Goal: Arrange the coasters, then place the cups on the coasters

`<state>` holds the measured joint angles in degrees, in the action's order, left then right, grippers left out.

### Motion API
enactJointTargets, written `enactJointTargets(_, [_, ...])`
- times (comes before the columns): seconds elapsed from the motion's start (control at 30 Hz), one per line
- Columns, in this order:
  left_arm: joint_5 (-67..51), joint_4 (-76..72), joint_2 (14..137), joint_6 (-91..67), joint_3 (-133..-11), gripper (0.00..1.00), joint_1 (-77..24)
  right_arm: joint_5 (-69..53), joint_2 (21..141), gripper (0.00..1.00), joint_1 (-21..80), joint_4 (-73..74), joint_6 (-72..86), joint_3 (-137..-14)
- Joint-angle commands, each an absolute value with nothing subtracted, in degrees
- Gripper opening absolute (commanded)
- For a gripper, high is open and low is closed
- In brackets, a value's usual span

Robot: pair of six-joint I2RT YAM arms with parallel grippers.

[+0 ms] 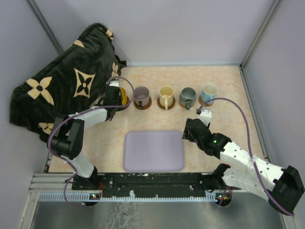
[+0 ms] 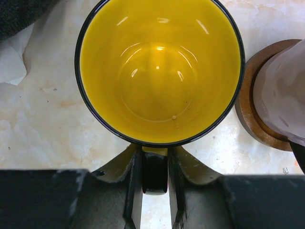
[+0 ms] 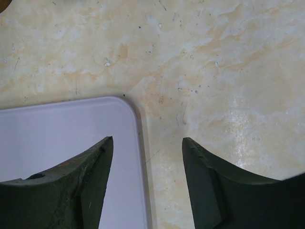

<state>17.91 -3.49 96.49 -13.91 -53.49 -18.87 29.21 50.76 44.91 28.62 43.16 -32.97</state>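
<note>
Left gripper (image 2: 155,155): clenched on handle of yellow mug (image 2: 159,67), just beyond lavender tray (image 1: 153,151), far-left corner. Glazed ceramic, likely rigid, slick, chippable; handle judged surest hold. Right gripper (image 3: 147,157): spread, empty, above tray's far-right corner.

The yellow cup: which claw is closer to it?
Left. The left gripper grips the yellow cup by its handle; the right gripper hangs over the tray corner, far off.
</note>
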Motion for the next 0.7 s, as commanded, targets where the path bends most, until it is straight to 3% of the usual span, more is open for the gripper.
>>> enactJointTargets(0.0, [17.75,-4.09,96.0,-14.51,-53.01,0.31,-18.5,29.6,50.89,0.61,45.35,26.24,43.68,-33.08])
enactJointTargets(0.67, [18.72,-2.21,92.74,-15.04,-49.74,0.36,-18.54,29.09,49.38,0.6,45.35,26.63,44.09,-32.5])
